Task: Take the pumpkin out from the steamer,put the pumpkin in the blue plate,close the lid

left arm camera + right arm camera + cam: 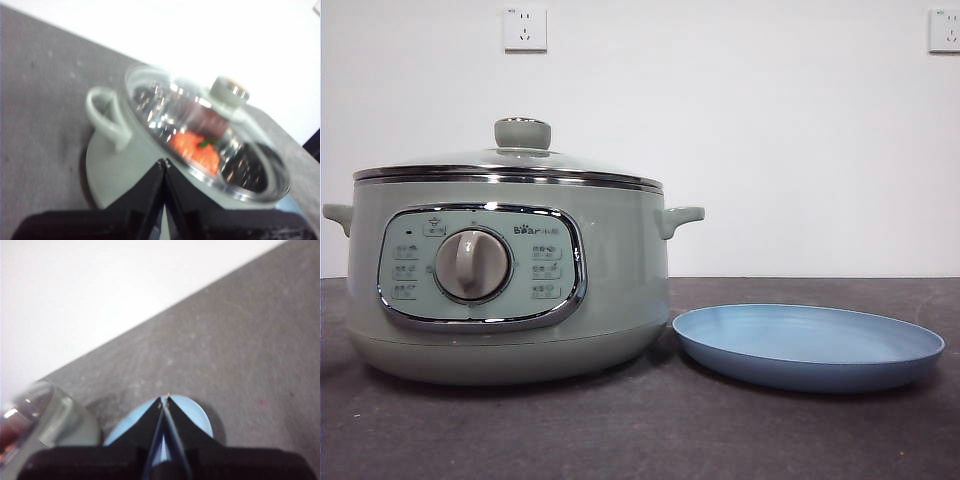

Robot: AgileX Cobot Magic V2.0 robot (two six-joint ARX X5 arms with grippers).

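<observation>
The sage-green steamer [510, 290] stands at the left of the table with its glass lid [510, 160] on, knob [522, 132] upright. Through the glass in the left wrist view, the orange pumpkin [194, 148] lies inside the steamer [120, 160] under the lid [205, 135]. The blue plate [808, 345] rests empty to the steamer's right. My left gripper [163, 162] is shut short of the steamer, holding nothing. My right gripper [164, 400] is shut short of the blue plate [192, 415], also holding nothing. Neither arm shows in the front view.
A dark grey table [640, 430] runs to a white wall with two power sockets [525, 29]. The steamer's side handles [680, 218] stick out left and right; the right one reaches toward the plate.
</observation>
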